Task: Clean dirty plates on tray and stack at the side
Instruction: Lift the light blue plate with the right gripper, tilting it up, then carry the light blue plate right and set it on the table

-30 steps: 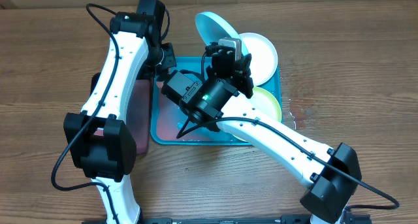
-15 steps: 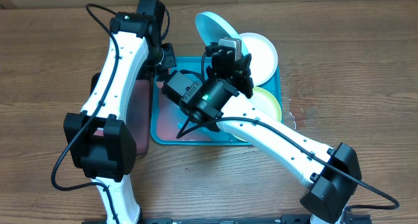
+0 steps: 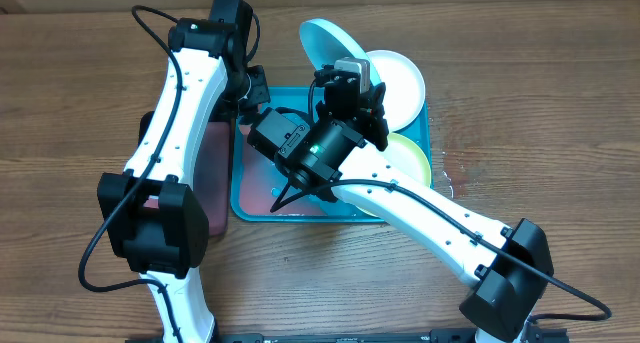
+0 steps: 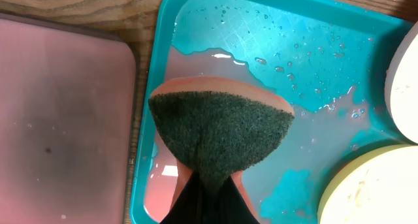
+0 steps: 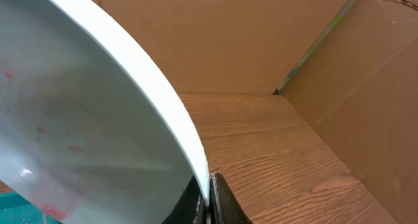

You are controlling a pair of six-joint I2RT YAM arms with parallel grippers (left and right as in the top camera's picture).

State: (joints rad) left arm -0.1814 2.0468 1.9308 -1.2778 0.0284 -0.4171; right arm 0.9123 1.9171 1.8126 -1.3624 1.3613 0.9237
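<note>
While no plate yet sits stacked beside tray, task looks early; judged: three wipes and stacking all remain.

Overhead: light blue plate tilted up at tray's 12 o'clock, held by right gripper. White plate at 2 o'clock, green-rimmed plate at 4 o'clock, both in tray.

Left wrist: left gripper pinches sponge over wet tray floor, clear of plates. Maroon tray at 9 o'clock.

Right wrist: jaws narrow, clamped on light blue rim. Red smears on plate face, unwiped.
</note>
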